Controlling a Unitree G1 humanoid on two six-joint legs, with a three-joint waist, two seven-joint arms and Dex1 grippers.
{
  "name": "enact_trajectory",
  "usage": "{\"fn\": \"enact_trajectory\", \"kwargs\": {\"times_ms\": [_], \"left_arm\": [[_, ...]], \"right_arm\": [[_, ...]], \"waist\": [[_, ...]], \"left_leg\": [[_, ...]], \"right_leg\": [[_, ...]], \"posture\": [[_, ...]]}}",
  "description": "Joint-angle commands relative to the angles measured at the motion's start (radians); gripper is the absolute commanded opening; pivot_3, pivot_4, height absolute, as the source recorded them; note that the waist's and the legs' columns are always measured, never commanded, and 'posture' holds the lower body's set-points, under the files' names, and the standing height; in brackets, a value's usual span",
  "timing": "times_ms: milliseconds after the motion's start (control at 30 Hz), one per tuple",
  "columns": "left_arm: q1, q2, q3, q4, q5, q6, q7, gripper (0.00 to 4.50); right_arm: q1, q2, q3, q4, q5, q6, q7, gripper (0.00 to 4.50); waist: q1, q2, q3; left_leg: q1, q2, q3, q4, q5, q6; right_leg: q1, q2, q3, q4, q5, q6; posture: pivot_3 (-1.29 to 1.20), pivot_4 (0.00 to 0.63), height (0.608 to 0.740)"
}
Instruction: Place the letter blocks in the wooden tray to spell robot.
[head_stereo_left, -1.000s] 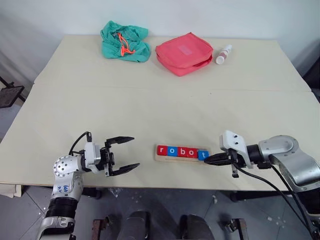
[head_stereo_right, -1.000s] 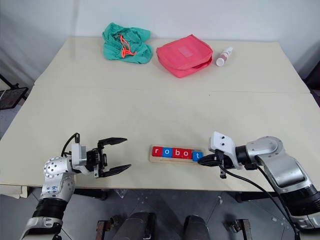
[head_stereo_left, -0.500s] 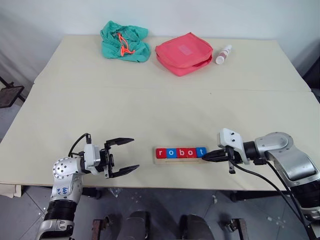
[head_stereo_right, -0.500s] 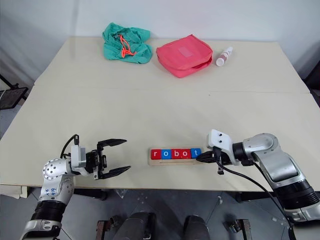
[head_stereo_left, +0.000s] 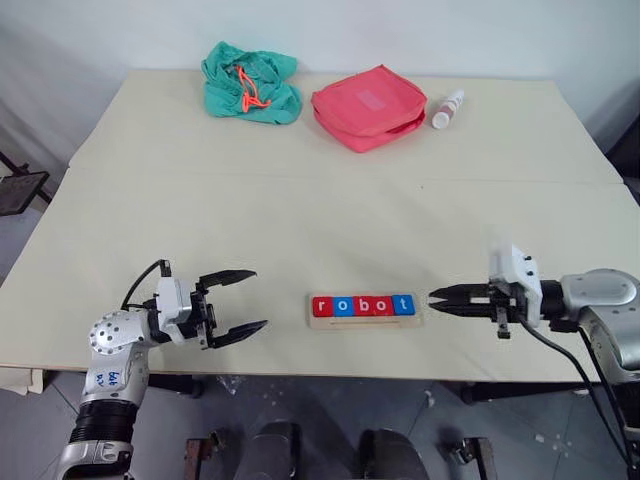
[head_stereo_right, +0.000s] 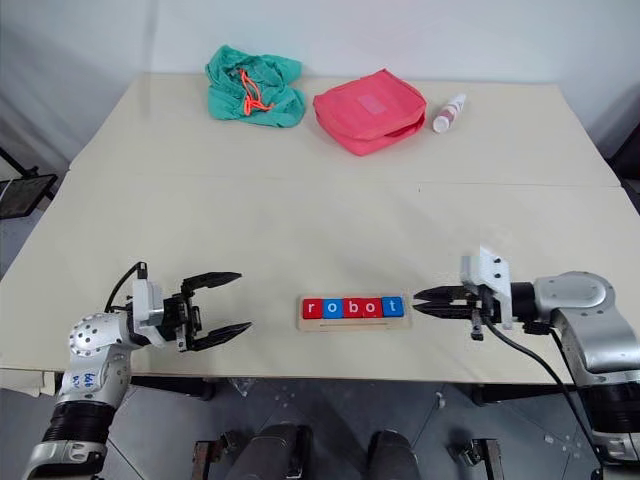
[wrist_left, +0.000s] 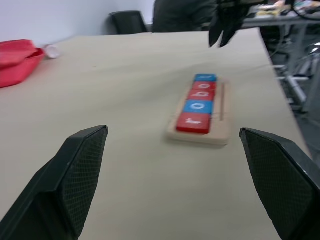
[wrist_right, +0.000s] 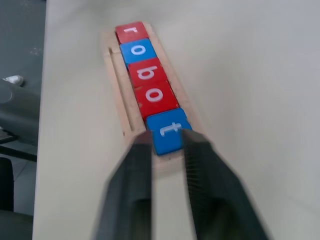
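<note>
Now our five blocks (head_stereo_left: 362, 305) sit in the tray (head_stereo_left: 364, 320) reading r, o, b, o, t, between our two pincers on the worktop (head_stereo_left: 330, 220). Our right pincer (head_stereo_left: 436, 298) hangs just beyond the t end, fingers narrowly parted and empty; the left pincer (head_stereo_left: 255, 299) gapes wide and empty, well off the r end. We judge the best move is drawing clear without nudging the t.

- We are seeing even, bright, soft lighting over the pale desk (head_stereo_left: 300, 200), with no harsh glare.
- We are noticing only faint shadows beneath things on it.
- We are finding the right gripper (wrist_right: 167, 137) smeared with blur in its wrist view.
- We are seeing the background going soft in the left wrist view.
</note>
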Motion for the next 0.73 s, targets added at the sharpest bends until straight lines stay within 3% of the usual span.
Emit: {"fn": "enact_trajectory", "kwargs": {"times_ms": [33, 233, 400, 733], "left_arm": [[-0.007, 0.009, 0.052, -0.005, -0.024, -0.007, 0.026, 4.50], [0.000, 0.028, 0.083, 0.007, -0.034, 0.007, 0.006, 4.50], [-0.018, 0.026, 0.123, 0.013, -0.077, 0.046, 0.016, 4.50], [-0.029, 0.008, 0.156, 0.041, -0.142, 0.057, -0.072, 4.50]], "right_arm": [[-0.019, 0.019, -0.071, 0.149, 0.040, -0.176, 0.109, 2.35], [-0.038, -0.017, -0.027, 0.346, 0.074, -0.363, 0.173, 4.45], [-0.113, -0.001, -0.028, 0.507, 0.134, -0.466, 0.173, 4.45], [-0.137, -0.033, 0.045, 0.584, 0.231, -0.502, 0.173, 4.45]], "waist": [[-0.003, 0.000, 0.000], [-0.004, 0.000, 0.000], [-0.006, 0.000, 0.000], [-0.004, 0.000, 0.000]], "left_leg": [[0.000, 0.000, 0.000, 0.000, 0.000, 0.000], [0.001, 0.001, 0.001, 0.000, 0.000, 0.000], [0.001, 0.001, 0.001, 0.000, 0.000, 0.000], [0.001, 0.001, 0.001, 0.000, 0.000, 0.000]], "right_leg": [[0.000, 0.000, 0.000, 0.000, 0.000, 0.000], [0.000, 0.000, 0.000, 0.000, 0.000, 0.000], [0.000, 0.000, 0.000, 0.000, 0.000, 0.000], [0.000, 0.000, 0.000, 0.000, 0.000, 0.000]], "posture": [[0.00, 0.150, 0.740], [0.00, 0.150, 0.740], [0.00, 0.150, 0.740], [0.00, 0.150, 0.740]]}}
